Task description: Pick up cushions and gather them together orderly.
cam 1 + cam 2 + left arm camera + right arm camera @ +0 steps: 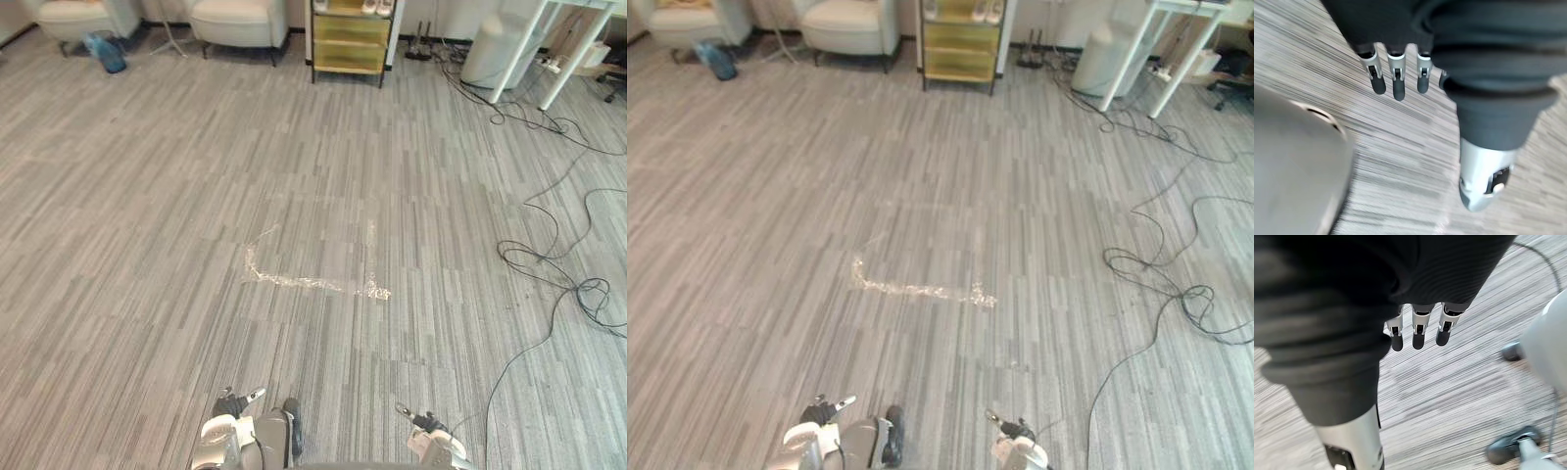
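Far beyond the tape mark (304, 282) on the grey carpet (147, 245), left eye view: two cream armchairs (235, 20), a yellow shelf unit (351, 41) beside them; any cushions probably up there, too small to tell. No pick-up made, no gathering done; whole task judged ahead. Short of the mark, left hand (233, 403) and right hand (423, 423) low, well apart. Right eye view: same layout around the mark. Left wrist view: fingers (1397, 83) straight, slack, empty over carpet. Right wrist view: fingers (1418, 333) likewise straight, hanging down, holding nothing.
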Controlling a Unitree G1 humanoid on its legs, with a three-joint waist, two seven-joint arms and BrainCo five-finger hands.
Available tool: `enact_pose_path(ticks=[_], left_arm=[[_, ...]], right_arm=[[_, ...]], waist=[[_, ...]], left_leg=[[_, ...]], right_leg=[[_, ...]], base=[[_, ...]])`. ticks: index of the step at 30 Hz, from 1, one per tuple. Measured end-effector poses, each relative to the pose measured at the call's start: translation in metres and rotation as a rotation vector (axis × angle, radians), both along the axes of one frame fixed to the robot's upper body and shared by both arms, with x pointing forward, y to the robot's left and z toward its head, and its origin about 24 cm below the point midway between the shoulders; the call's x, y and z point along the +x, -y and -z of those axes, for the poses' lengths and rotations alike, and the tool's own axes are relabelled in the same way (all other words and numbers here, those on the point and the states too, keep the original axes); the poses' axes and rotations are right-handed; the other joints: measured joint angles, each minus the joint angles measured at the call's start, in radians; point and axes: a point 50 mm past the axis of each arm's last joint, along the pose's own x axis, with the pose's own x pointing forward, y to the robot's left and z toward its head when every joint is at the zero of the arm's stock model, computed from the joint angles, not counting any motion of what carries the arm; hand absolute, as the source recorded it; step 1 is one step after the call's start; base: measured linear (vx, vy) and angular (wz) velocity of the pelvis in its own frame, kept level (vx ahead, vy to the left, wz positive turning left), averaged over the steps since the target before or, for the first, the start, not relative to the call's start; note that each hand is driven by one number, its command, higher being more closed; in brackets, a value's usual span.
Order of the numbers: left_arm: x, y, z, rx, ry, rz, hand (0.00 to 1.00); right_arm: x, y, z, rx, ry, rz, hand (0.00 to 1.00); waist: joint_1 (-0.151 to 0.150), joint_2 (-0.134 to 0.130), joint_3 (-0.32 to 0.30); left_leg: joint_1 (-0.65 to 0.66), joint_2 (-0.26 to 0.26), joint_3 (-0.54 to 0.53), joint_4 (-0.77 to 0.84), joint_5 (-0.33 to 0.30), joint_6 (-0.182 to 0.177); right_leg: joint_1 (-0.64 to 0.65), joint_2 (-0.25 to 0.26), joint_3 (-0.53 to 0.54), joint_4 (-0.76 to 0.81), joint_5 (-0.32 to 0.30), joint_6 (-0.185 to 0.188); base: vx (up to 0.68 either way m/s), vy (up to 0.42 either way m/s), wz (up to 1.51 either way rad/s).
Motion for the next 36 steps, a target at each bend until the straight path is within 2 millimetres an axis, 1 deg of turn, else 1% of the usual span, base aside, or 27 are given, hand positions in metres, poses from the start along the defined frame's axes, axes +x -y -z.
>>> enact_pose_path(ticks=[2,4,6,8,9,10,11,12,13,14,15,16,18,20,21,22,23,24,25,27,29,30,31,32,33,34,36], left_arm=[[0.0,0.004,0.002,-0.009,-0.011,0.008,0.0],[-0.002,0.004,0.003,-0.012,-0.026,0.009,0.0],[0.0,0.006,0.003,-0.015,-0.026,0.013,0.0],[-0.008,0.004,0.006,-0.015,-0.047,0.006,0.0],[-0.013,0.003,0.008,-0.015,-0.06,-0.004,0.0],[-0.019,0.006,0.01,-0.029,-0.077,-0.015,0.0],[-0.024,0.01,0.012,-0.041,-0.087,-0.026,0.0],[-0.033,0.011,0.014,-0.055,-0.107,-0.059,0.0],[-0.032,0.011,0.013,-0.062,-0.096,-0.083,0.0],[-0.031,0.012,0.013,-0.065,-0.093,-0.089,0.0],[-0.029,0.011,0.012,-0.065,-0.087,-0.086,0.0],[-0.028,0.01,0.012,-0.062,-0.084,-0.082,0.0],[-0.021,0.006,0.008,-0.037,-0.055,-0.036,0.0],[-0.017,0.004,0.006,-0.024,-0.036,-0.008,0.0],[-0.014,0.004,0.005,-0.023,-0.027,0.001,0.0],[-0.012,0.005,0.004,-0.023,-0.019,0.004,0.0],[-0.013,0.006,0.004,-0.026,-0.021,0.003,0.0],[-0.014,0.005,0.005,-0.026,-0.023,-0.002,0.0],[-0.013,0.0,0.004,-0.012,-0.021,0.002,0.0],[-0.011,-0.003,0.003,-0.004,-0.023,0.006,0.0],[-0.012,-0.004,0.004,-0.005,-0.026,0.002,0.0],[-0.013,-0.003,0.004,-0.008,-0.031,0.008,0.0],[-0.014,-0.002,0.005,-0.011,-0.035,0.013,0.0],[-0.015,0.002,0.006,-0.014,-0.042,0.045,0.0],[-0.014,0.002,0.006,-0.015,-0.042,0.05,0.0],[-0.014,0.003,0.006,-0.019,-0.045,0.048,0.0],[-0.018,0.004,0.008,-0.025,-0.07,0.048,0.0]], right_arm=[[-0.002,-0.001,0.0,-0.001,-0.001,-0.014,0.0],[-0.002,0.004,0.0,-0.009,0.004,-0.011,0.0],[-0.003,0.012,-0.001,-0.026,0.009,0.011,0.0],[-0.008,0.019,0.0,-0.031,-0.005,0.048,0.0],[-0.013,0.021,0.001,-0.034,-0.02,0.057,0.0],[-0.017,0.031,0.001,-0.05,-0.028,0.071,0.0],[-0.017,0.035,0.0,-0.062,-0.034,0.072,0.0],[-0.014,0.038,-0.001,-0.069,-0.029,0.066,0.0],[-0.015,0.038,-0.001,-0.07,-0.031,0.064,0.0],[-0.014,0.04,-0.001,-0.076,-0.03,0.06,0.0],[-0.013,0.038,-0.001,-0.077,-0.032,0.034,0.0],[-0.012,0.036,-0.001,-0.075,-0.031,0.027,0.0],[-0.012,0.03,0.0,-0.061,-0.031,0.034,0.0],[-0.009,0.028,0.001,-0.046,-0.034,0.044,0.0],[-0.008,0.028,0.0,-0.041,-0.03,0.066,0.0],[-0.009,0.03,0.0,-0.042,-0.029,0.078,0.0],[-0.012,0.031,0.001,-0.044,-0.034,0.085,0.0],[-0.016,0.033,0.002,-0.048,-0.047,0.088,0.0],[-0.016,0.024,0.004,-0.029,-0.054,0.074,0.0],[-0.015,0.021,0.004,-0.019,-0.054,0.065,0.0],[-0.018,0.022,0.004,-0.023,-0.058,0.064,0.0],[-0.017,0.023,0.004,-0.025,-0.051,0.059,0.0],[-0.017,0.023,0.003,-0.026,-0.048,0.058,0.0],[-0.016,0.023,0.003,-0.025,-0.044,0.043,0.0],[-0.015,0.022,0.003,-0.021,-0.042,0.031,0.0],[-0.017,0.02,0.004,-0.017,-0.045,0.02,0.0],[-0.019,0.022,0.004,-0.024,-0.045,0.017,0.0]], waist=[[-0.018,0.018,0.0],[-0.028,0.021,0.002],[-0.047,0.02,0.003],[-0.071,0.014,0.004],[-0.076,0.015,0.003],[-0.074,0.05,-0.004],[-0.069,0.065,-0.009],[-0.07,0.089,-0.018],[-0.071,0.108,-0.018],[-0.071,0.115,-0.016],[-0.063,0.116,-0.008],[-0.058,0.117,0.001],[-0.042,0.102,0.006],[-0.033,0.091,0.01],[-0.022,0.085,0.011],[-0.018,0.086,0.011],[-0.018,0.091,0.008],[-0.007,0.083,0.006],[-0.009,0.053,-0.01],[-0.013,0.033,-0.013],[0.002,0.028,-0.016],[0.013,0.026,-0.018],[0.009,0.028,-0.022],[0.007,0.032,-0.025],[0.004,0.032,-0.021],[-0.002,0.035,-0.018],[-0.015,0.047,-0.009]], left_leg=[[0.131,0.006,-0.009,-0.081,-0.006,0.009],[0.211,0.021,-0.024,-0.137,-0.009,0.012],[0.244,0.027,-0.068,-0.147,-0.035,0.015],[0.296,0.02,-0.121,-0.155,-0.107,-0.026],[0.324,0.022,-0.153,-0.155,-0.133,-0.037],[0.351,0.042,-0.177,-0.146,-0.135,-0.035],[0.334,0.055,-0.197,-0.088,-0.13,-0.03],[0.263,0.064,-0.236,0.074,-0.127,-0.035],[0.182,0.078,-0.242,0.26,-0.079,-0.101],[0.131,0.087,-0.241,0.373,-0.02,-0.135],[0.038,0.119,-0.22,0.585,0.166,-0.159],[-0.014,0.145,-0.179,0.709,0.14,-0.137],[-0.112,0.158,-0.092,0.766,0.028,-0.091],[-0.188,0.151,-0.003,0.619,-0.051,-0.076],[-0.215,0.128,0.025,0.426,-0.06,-0.075],[-0.216,0.107,0.026,0.234,-0.032,-0.079],[-0.216,0.093,0.011,0.063,0.036,-0.084],[-0.206,0.076,0.005,0.021,0.148,-0.084],[-0.195,0.035,0.018,0.01,0.123,-0.06],[-0.205,0.019,0.025,0.059,0.087,-0.003],[-0.155,0.011,0.047,0.062,0.064,0.021],[-0.101,0.001,0.051,0.021,0.059,0.027],[-0.079,-0.003,0.05,0.002,0.055,0.026],[-0.019,-0.011,0.04,-0.049,0.044,0.028],[0.018,-0.016,0.029,-0.072,0.03,0.026],[0.067,-0.021,0.013,-0.091,0.014,0.022],[0.171,-0.024,-0.004,-0.149,0.012,0.024]], right_leg=[[-0.085,-0.039,-0.123,-0.013,-0.049,-0.069],[-0.142,-0.04,-0.21,-0.193,-0.056,-0.095],[-0.205,-0.004,-0.175,-0.407,0.016,-0.099],[-0.223,0.02,-0.085,-0.622,0.158,-0.1],[-0.22,0.03,-0.051,-0.603,0.257,-0.111],[-0.223,0.053,-0.069,-0.539,0.214,-0.136],[-0.225,0.06,-0.071,-0.505,0.17,-0.144],[-0.212,0.072,-0.085,-0.489,0.135,-0.141],[-0.182,0.087,-0.097,-0.494,0.109,-0.15],[-0.152,0.096,-0.103,-0.504,0.096,-0.157],[-0.066,0.115,-0.099,-0.559,0.081,-0.175],[0.011,0.131,-0.093,-0.61,0.07,-0.189],[0.133,0.134,-0.073,-0.698,0.059,-0.196],[0.201,0.119,-0.055,-0.759,0.06,-0.192],[0.235,0.1,-0.047,-0.791,0.052,-0.178],[0.256,0.088,-0.04,-0.809,0.04,-0.159],[0.281,0.083,-0.035,-0.826,0.024,-0.14],[0.301,0.071,-0.02,-0.835,0.005,-0.125],[0.315,0.038,-0.02,-0.849,-0.002,-0.125],[0.317,0.015,-0.02,-0.832,0.039,-0.101],[0.305,0.006,0.009,-0.727,0.065,-0.094],[0.262,-0.002,0.028,-0.604,0.078,-0.076],[0.236,-0.005,0.031,-0.535,0.09,-0.054],[0.15,-0.007,0.051,-0.324,0.144,0.042],[0.096,-0.013,0.054,-0.191,0.141,0.056],[0.037,-0.027,0.018,-0.062,0.106,0.041],[-0.013,-0.041,-0.051,-0.012,0.019,-0.013]], base=[[0.47,0.067,0.14],[0.55,-0.01,0.27],[0.45,-0.11,0.62],[0.48,-0.208,0.84],[0.55,-0.246,0.62],[0.46,-0.189,0.23],[0.67,-0.284,0.01],[0.65,-0.281,0.0],[0.64,-0.291,0.08],[0.55,-0.176,0.05],[0.55,-0.111,-0.06],[0.53,-0.087,-0.14],[0.46,-0.081,-0.3],[0.43,-0.024,-0.44],[0.43,0.061,-0.43],[0.53,0.132,-0.36],[0.46,0.155,-0.3],[0.5,0.187,-0.14],[0.54,0.166,-0.03],[0.59,0.179,0.1],[0.47,0.179,-0.04],[0.42,0.174,-0.11],[0.39,0.154,-0.01],[0.36,0.124,0.13],[0.41,0.109,0.2],[0.32,0.06,0.22],[0.27,0.0,0.33]])
